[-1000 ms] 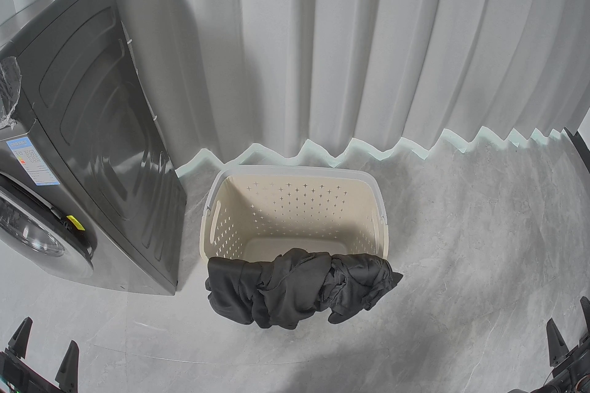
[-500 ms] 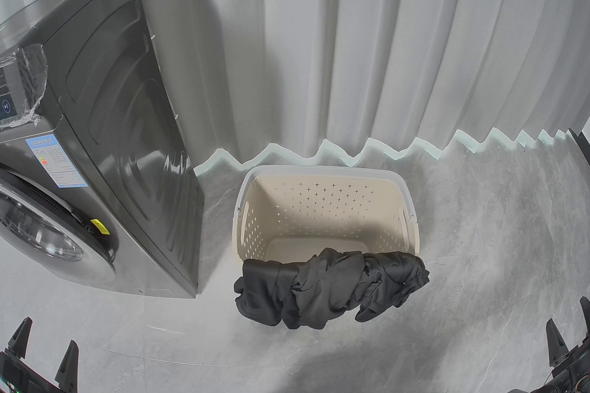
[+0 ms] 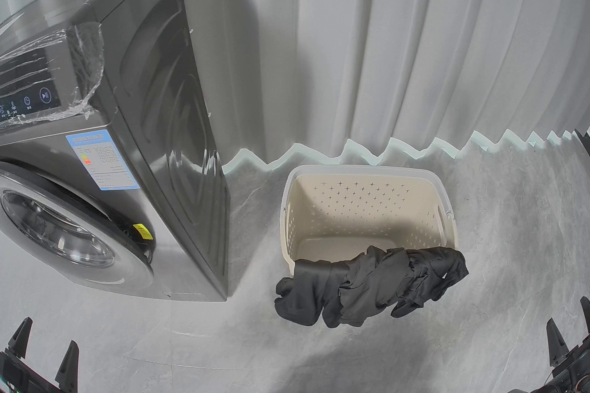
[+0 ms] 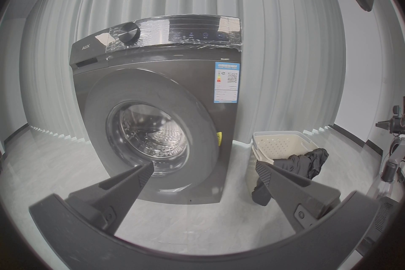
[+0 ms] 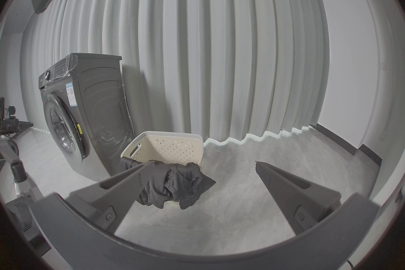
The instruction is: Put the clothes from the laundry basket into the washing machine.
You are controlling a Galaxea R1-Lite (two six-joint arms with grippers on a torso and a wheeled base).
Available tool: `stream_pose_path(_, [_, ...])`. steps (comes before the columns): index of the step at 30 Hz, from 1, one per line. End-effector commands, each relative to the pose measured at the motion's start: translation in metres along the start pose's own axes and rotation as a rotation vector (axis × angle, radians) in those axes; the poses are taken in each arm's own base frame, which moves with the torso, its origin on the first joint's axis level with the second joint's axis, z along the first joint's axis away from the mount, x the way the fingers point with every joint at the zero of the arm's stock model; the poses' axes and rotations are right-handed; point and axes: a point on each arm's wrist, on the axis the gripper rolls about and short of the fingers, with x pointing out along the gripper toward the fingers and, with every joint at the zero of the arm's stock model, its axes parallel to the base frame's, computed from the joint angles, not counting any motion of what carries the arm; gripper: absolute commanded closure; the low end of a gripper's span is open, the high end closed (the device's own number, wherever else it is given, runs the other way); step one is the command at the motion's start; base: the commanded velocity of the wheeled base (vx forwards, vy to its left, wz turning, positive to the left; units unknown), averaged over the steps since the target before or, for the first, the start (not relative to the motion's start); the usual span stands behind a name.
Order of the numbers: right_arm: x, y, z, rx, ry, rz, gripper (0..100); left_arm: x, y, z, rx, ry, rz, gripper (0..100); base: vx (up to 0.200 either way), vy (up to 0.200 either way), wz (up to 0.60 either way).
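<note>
Nearest, at the head view's lower left corner, the left gripper (image 3: 46, 345) had its dark pointed fingers spread wide, holding nothing; the right gripper (image 3: 566, 315), lower right corner, was likewise wide and empty. Both hung low over the grey marbled floor (image 3: 184, 345). Farther on, right of centre, crumpled dark clothes (image 3: 369, 287) draped over the near rim of the cream perforated laundry basket (image 3: 362, 170). At left stood the grey metal washing machine (image 3: 160, 124), before a white pleated curtain (image 3: 399, 32).

There is one washing machine (image 3: 160, 124), one laundry basket (image 3: 362, 170), one bundle of dark clothes (image 3: 369, 290) and one long white curtain (image 3: 399, 32)
</note>
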Motion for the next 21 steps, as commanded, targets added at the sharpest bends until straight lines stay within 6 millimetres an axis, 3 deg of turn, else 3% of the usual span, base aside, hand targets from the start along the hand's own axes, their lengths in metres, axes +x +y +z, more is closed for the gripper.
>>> stream_pose_path(1, [0.0001, 0.0000, -0.0054, 0.000, 0.003, 0.001, 0, -0.0001, 0.0001, -0.0048, 0.000, -0.001, 0.001, 0, 0.000, 0.200, 0.00])
stream_pose_path(21, [0.0001, 0.0000, -0.0054, 0.000, 0.003, 0.001, 0, -0.0001, 0.0001, -0.0048, 0.000, -0.001, 0.001, 0, 0.000, 0.200, 0.00])
